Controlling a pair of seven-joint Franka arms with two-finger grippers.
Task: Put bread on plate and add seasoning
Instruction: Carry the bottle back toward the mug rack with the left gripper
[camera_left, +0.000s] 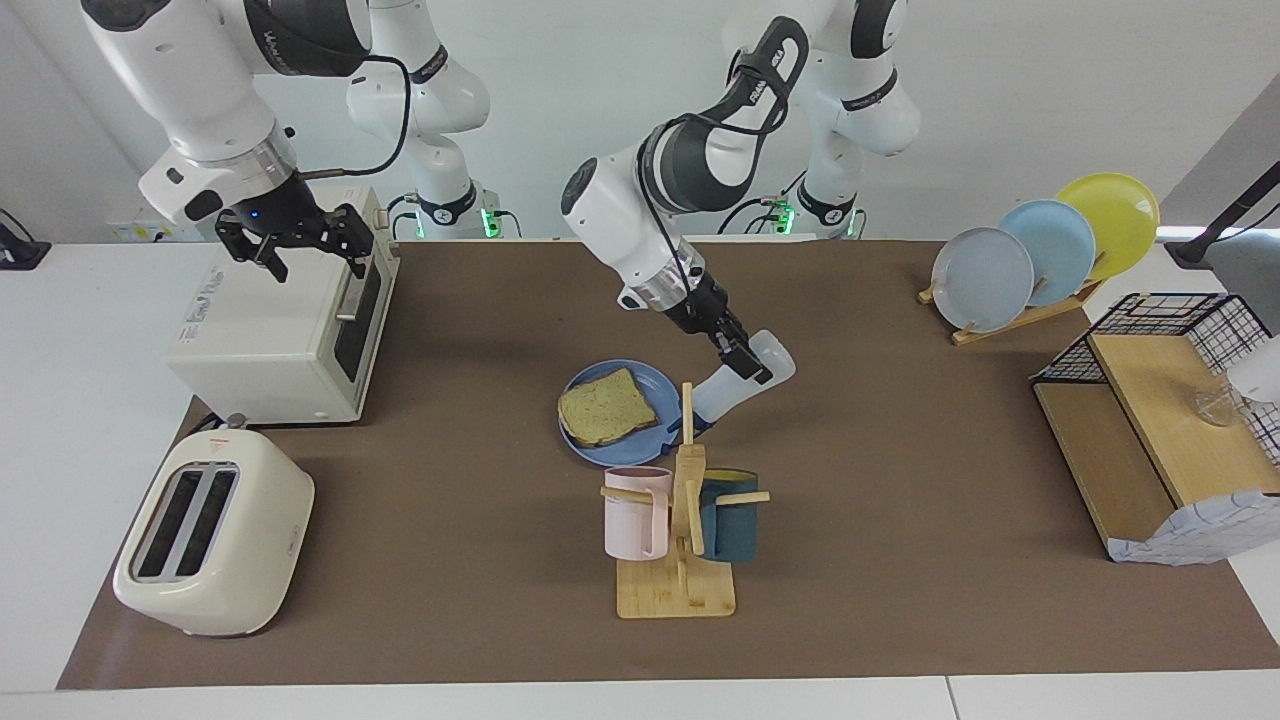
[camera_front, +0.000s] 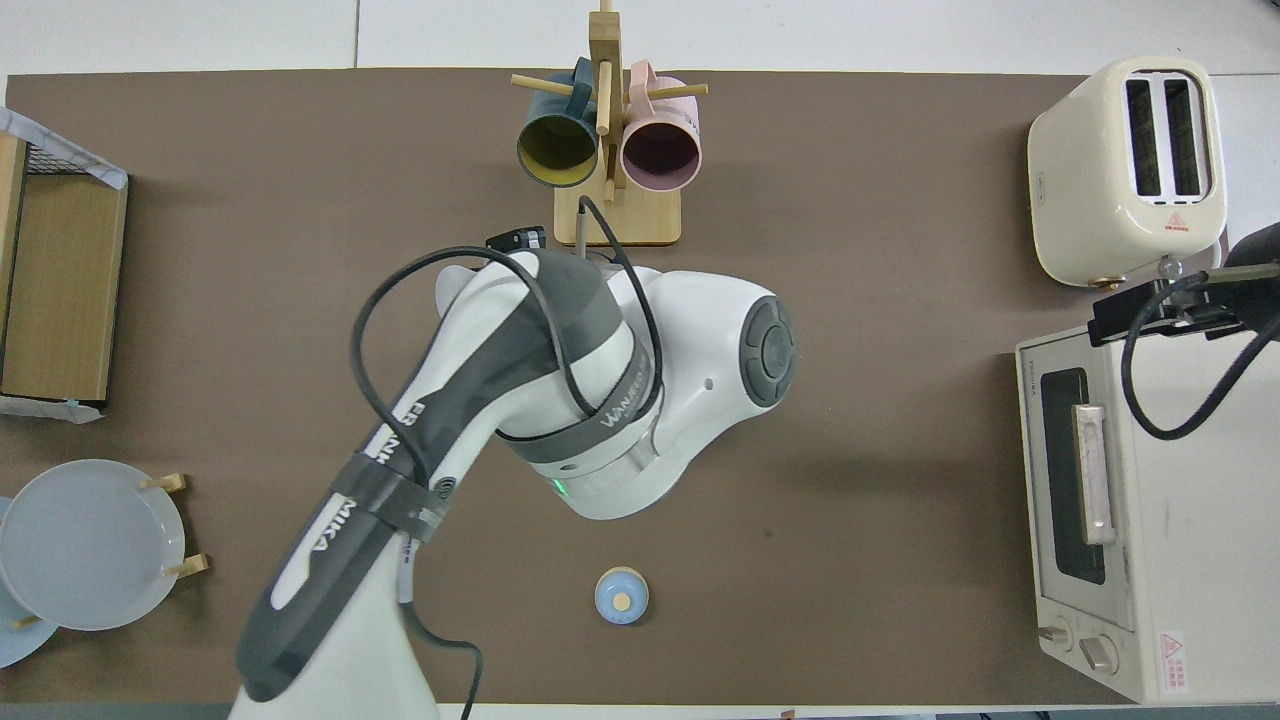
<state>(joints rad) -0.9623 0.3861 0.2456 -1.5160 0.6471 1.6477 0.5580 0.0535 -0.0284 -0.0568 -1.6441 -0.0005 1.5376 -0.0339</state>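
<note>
Bottle (camera_left: 742, 380) sits clamped in the left tool (camera_left: 745, 362), tipped cap-down over the blue plate's (camera_left: 612, 452) rim beside the bread (camera_left: 606, 407). Best to carry the cap over the slice before squeezing, clear of the mug rack (camera_left: 683, 520). The right tool (camera_left: 293, 243) waits, fingers apart, over the oven (camera_left: 290, 320).

1. A cream toaster (camera_left: 213, 535) stands at the right arm's end of the counter (camera_left: 900, 560).
2. A white toaster oven (camera_left: 285, 325) sits beside it, nearer to the robots.
3. A wooden mug stand (camera_left: 682, 540) holds a pink mug (camera_left: 634, 512) and a dark teal mug (camera_left: 730, 515).
4. A rack (camera_left: 1010, 318) toward the left arm's end holds grey-blue, light-blue and yellow plates.
5. A small blue-domed bell (camera_front: 621, 595) sits near the robots.
6. A wooden shelf with a wire basket (camera_left: 1160, 430) stands at the left arm's end.
</note>
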